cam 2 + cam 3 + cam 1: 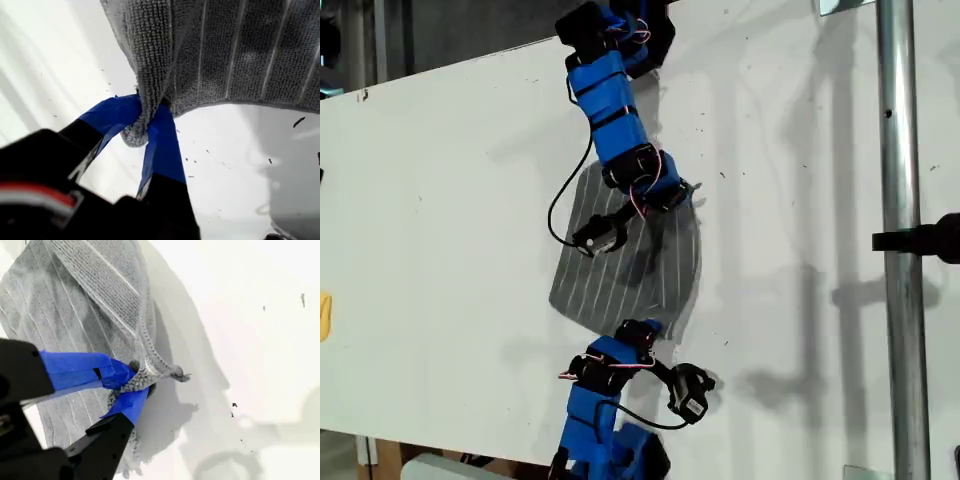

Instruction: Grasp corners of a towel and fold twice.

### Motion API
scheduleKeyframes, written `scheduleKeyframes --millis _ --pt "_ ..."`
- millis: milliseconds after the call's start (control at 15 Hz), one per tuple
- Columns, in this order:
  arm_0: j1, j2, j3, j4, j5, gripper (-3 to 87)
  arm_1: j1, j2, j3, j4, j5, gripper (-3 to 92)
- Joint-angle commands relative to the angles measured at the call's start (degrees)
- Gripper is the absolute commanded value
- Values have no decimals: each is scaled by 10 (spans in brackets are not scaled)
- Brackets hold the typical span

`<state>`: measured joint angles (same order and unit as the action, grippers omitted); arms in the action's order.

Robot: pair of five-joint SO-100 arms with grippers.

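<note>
The grey striped towel [630, 275] lies on the white table [450, 200] between two blue arms, its edge toward the exterior view's right raised and curled. My first gripper [648, 327] [147, 107], on the arm at the bottom of the exterior view, is shut on one corner [134, 137], and the towel [240, 55] hangs lifted beyond it. My second gripper [685, 190] [137, 382], on the arm from the top of the exterior view, is shut on another corner [175, 372], with the towel [75, 305] doubled over behind it.
A metal pole [898, 200] with a black clamp [920, 240] runs down the exterior view's right side. A yellow object [324, 315] shows at the exterior view's left edge. The table's far edge [440, 68] slants across the exterior view's upper left.
</note>
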<state>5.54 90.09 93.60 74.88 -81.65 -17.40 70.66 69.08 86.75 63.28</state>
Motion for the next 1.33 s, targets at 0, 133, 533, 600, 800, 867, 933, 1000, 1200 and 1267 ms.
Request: scheduleKeyframes --millis 0,133,533,600,800,867,933,1000,1200,1267 --pt "-57 0 -35 10 48 -15 42 68 28 -10 11 -3" --pt "-115 -19 -54 28 108 -15 87 101 83 -11 10 -3" --pt "-318 -230 -370 167 337 -15 289 185 210 -60 -105 -3" --pt "-350 -256 -430 184 370 -15 327 185 215 -70 -134 -3" --pt "-439 -250 -456 178 443 -14 435 190 209 -85 -220 -3" --pt "-457 -250 -459 177 461 -14 466 200 205 -86 -243 -3" --pt "-468 -248 -459 176 468 -14 495 220 203 -86 -261 -3" --pt "-474 -248 -459 172 476 -14 515 248 200 -84 -275 -3" --pt "-472 -251 -455 163 483 -14 513 307 195 -54 -280 -3" --pt "-471 -263 -451 156 482 -14 490 301 207 -50 -265 -4"
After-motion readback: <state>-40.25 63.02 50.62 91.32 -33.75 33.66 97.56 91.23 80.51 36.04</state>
